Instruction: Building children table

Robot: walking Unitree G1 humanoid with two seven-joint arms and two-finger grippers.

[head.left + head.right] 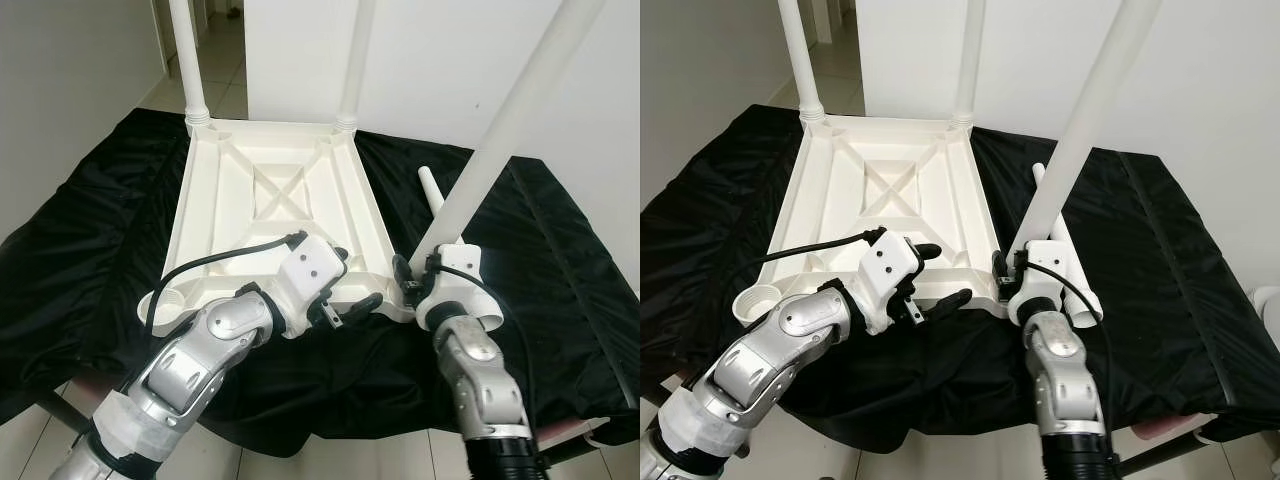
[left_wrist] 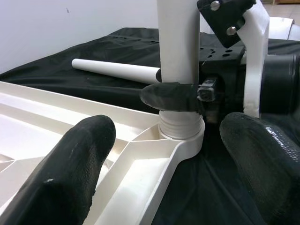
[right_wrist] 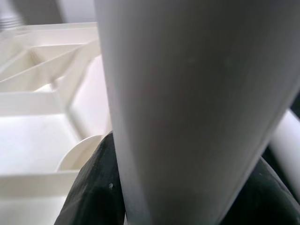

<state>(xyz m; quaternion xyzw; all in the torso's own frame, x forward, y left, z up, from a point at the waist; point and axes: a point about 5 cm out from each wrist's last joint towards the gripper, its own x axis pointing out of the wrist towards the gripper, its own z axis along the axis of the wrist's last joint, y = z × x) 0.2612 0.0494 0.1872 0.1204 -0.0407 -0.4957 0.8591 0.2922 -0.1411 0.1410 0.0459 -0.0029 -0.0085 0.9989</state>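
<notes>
The white children's table [image 1: 215, 215] lies upside down on a black cloth [image 1: 80, 240]. Two legs [image 1: 187, 60] [image 1: 355, 60] stand upright in its far corners. My right gripper [image 1: 415, 280] is shut on a third leg [image 1: 510, 120], which leans to the right with its foot at the near right corner socket [image 2: 180, 133]. In the right wrist view that leg [image 3: 187, 93] sits between my fingers [image 3: 93, 187]. My left gripper [image 1: 352, 287] is open, straddling the table's near edge just left of that socket. A fourth leg [image 1: 432, 190] lies loose on the cloth to the right.
The near left corner socket [image 1: 165, 300] holds no leg. The cloth-covered surface ends close in front of me, with tiled floor [image 1: 300, 465] below. A white wall [image 1: 450, 60] rises behind the table, and a hallway [image 1: 225, 60] opens at the far left.
</notes>
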